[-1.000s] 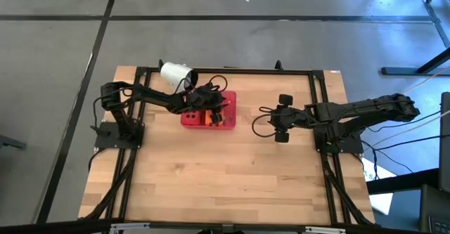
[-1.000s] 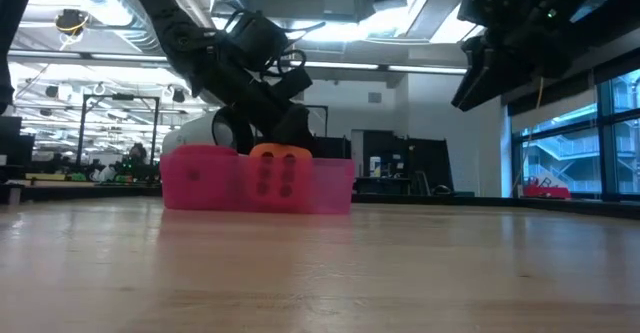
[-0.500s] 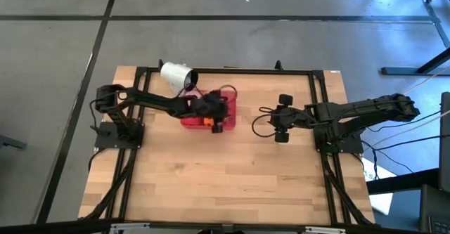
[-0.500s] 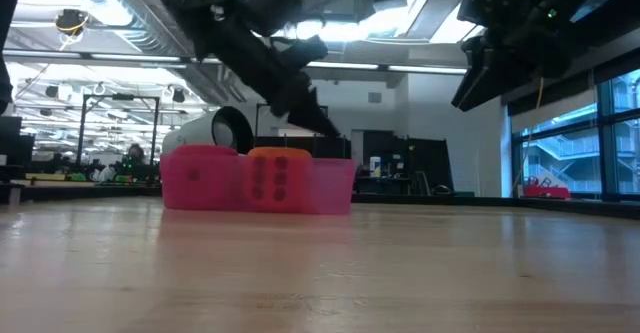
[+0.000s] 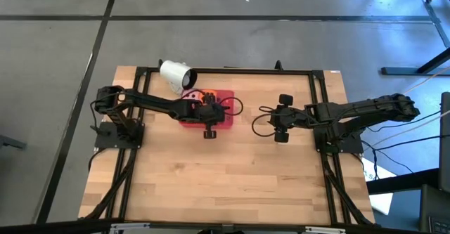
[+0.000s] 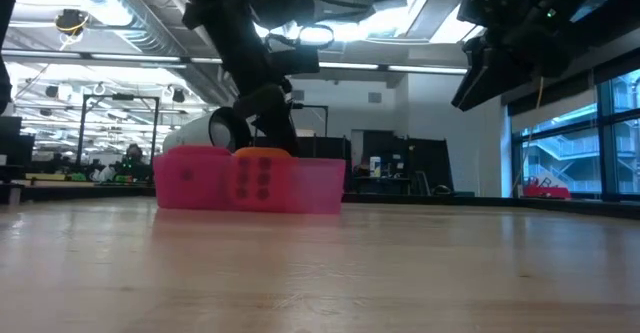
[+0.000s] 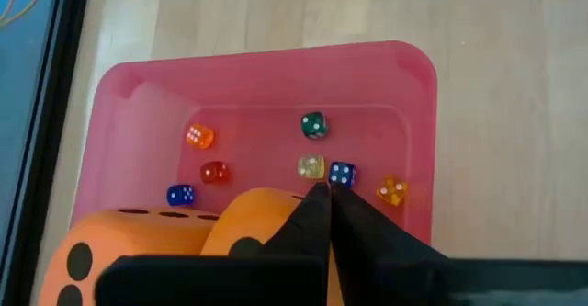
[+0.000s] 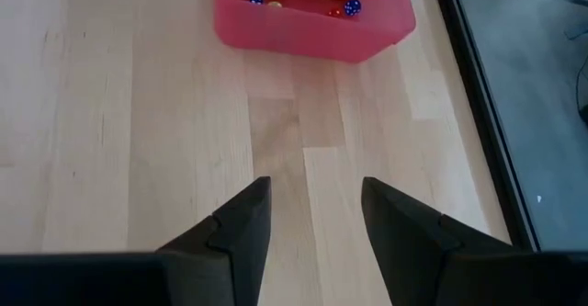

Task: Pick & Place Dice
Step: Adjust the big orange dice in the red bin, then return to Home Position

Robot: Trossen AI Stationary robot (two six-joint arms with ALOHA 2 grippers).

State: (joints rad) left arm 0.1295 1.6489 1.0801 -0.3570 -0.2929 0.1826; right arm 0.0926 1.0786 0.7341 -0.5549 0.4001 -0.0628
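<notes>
- Wooden boards make up the table (image 5: pixel 232 185), and a big room with ceiling lights shows behind it in the low view.
- The pink tray (image 7: pixel 404 85) sits toward the far edge, a little left of the middle, so the left arm can reach it.
- Just behind the tray, a white cup (image 5: pixel 176 74) lies on its side.
- Inside the tray sit big orange dice (image 7: pixel 138 242) with black dots, one of them pressed up against the front wall (image 6: pixel 262 178).
- Tiny dice lie on the tray floor too: a green one (image 7: pixel 313 125), a red one (image 7: pixel 215 172), two blue ones and some orange and yellow ones.
- The left gripper (image 7: pixel 326 196) hangs over the tray, pointing down into it.
- Its fingers are pinched tight together with nothing between them, so I think its grab missed the dice.
- The tips sit right by a yellow one (image 7: pixel 310 166) and a blue one (image 7: pixel 342 173).
- The right gripper (image 8: pixel 312 205) waits over bare wood, well apart from the tray, its fingers spread and holding nothing, so it stays out of the way.
</notes>
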